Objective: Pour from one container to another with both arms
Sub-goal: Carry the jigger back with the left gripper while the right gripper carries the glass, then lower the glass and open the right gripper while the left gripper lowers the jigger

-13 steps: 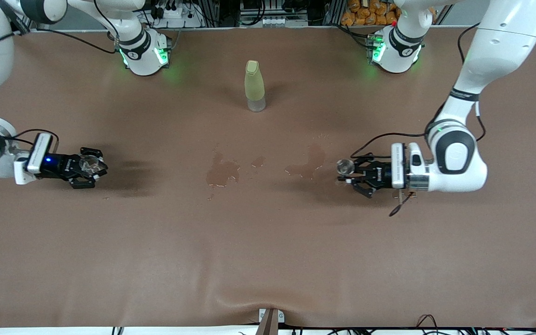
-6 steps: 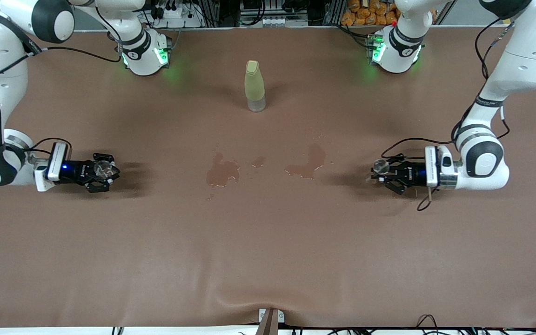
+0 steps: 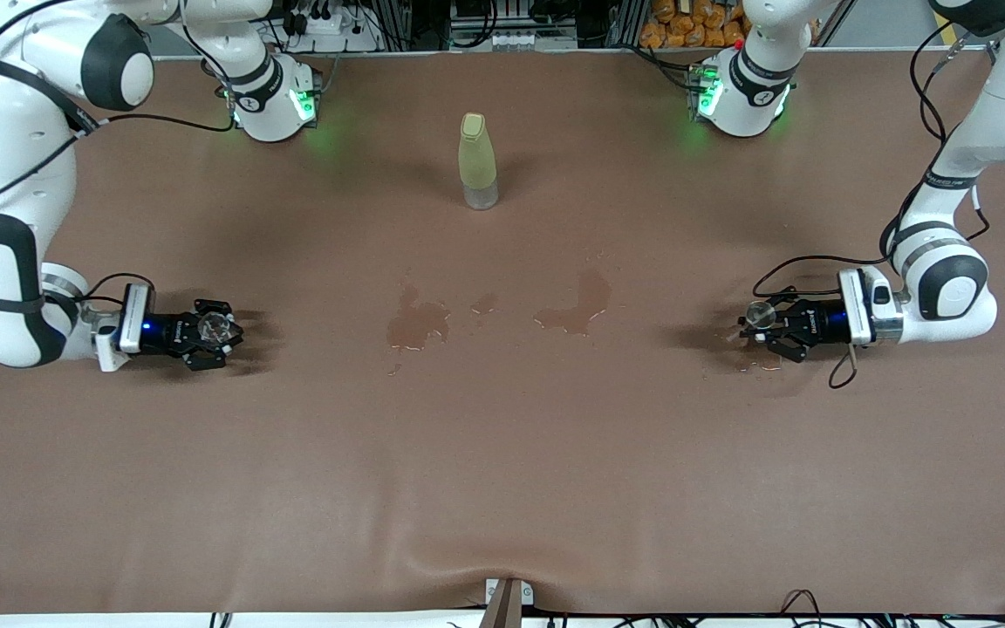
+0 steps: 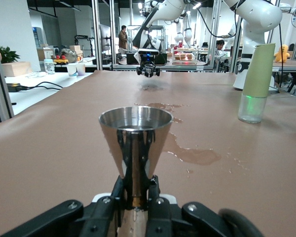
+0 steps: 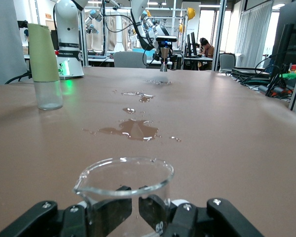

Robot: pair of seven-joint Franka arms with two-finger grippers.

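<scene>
brown matting covers the whole table [image 3: 502,488], and we see wet patches [image 3: 572,310] darkening it near the middle. a pale yellow-green bottle [image 3: 476,161] with a clear base stands upright at about twelve o'clock from those patches, nearer to the arms' bases; nothing stands between the two grippers except the puddles.

the left gripper [image 3: 769,327], at three o'clock of the patches toward the left arm's end of the table, is clenched on a polished metal jigger [image 4: 134,143]. we see the cup upright, its long axis vertical, the wide mouth up and the narrow waist pinched between the black fingers [image 4: 155,197]; its conical wall mirrors the room. the gripper itself lies level, pointing toward nine o'clock, low over a small wet mark.

the right gripper [image 3: 215,331], at nine o'clock of the patches toward the right arm's end, is clamped on a clear glass beaker [image 5: 124,190]. we see the beaker upright, mouth up, with a thin rolled rim and a small pouring lip; whether it holds liquid we cannot tell. this gripper points toward three o'clock, so the two vessels face each other, well apart.
</scene>
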